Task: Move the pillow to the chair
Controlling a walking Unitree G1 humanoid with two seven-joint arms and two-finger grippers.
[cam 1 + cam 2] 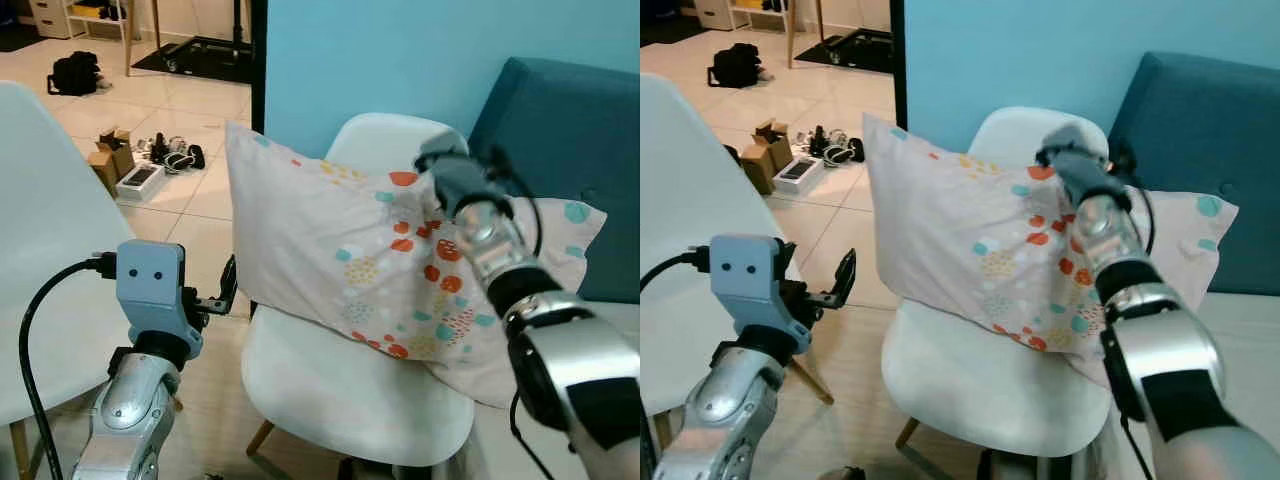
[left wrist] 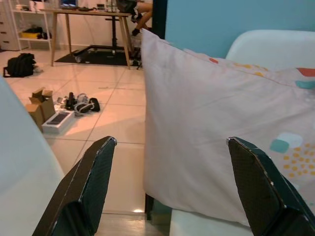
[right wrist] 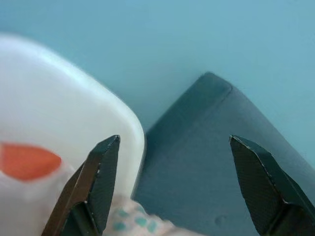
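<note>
The pillow [image 1: 350, 260], pale with orange, teal and yellow dots, lies tilted on the white chair [image 1: 340, 395]. It leans on the chair's backrest and its right end hangs over toward the sofa. My right gripper [image 3: 174, 140] is open just above the pillow's top edge [image 3: 24, 162], beside the backrest [image 3: 64, 108], with nothing between its fingers. My left gripper [image 2: 172, 142] is open too, held low at the pillow's left edge [image 2: 211, 123] and a little apart from it.
A teal sofa [image 1: 565, 150] stands to the right of the chair against a blue wall. Another white chair [image 1: 40, 250] is close on my left. Cardboard boxes and small gear [image 1: 130, 165] lie on the tiled floor, with a black bag [image 1: 75, 72] farther back.
</note>
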